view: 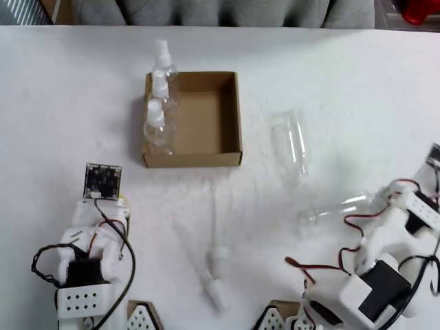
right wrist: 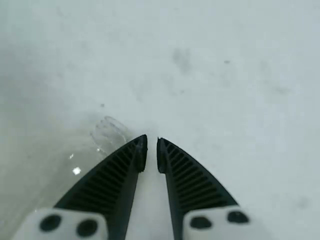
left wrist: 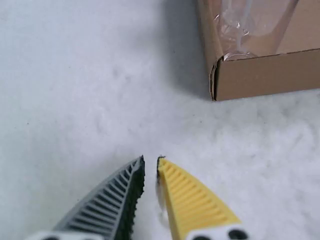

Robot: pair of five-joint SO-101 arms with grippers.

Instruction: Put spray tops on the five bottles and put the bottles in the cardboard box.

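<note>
Cardboard box [view: 237,117] holds three capped bottles [view: 157,127] (two bare bottles [view: 289,146] [view: 337,206] outside); both claws [left wrist: 151,165] [right wrist: 152,142] closed.

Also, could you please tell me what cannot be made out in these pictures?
- High view: whether the farthest bottle stands inside the cardboard box or behind it; its clear base blends into the table.
- Left wrist view: a boxed bottle is cut off by the picture's edge.
- Right wrist view: the lying bottle is partly covered by the right gripper.
- High view: tubes of the spray tops are too faint to trace.
</note>
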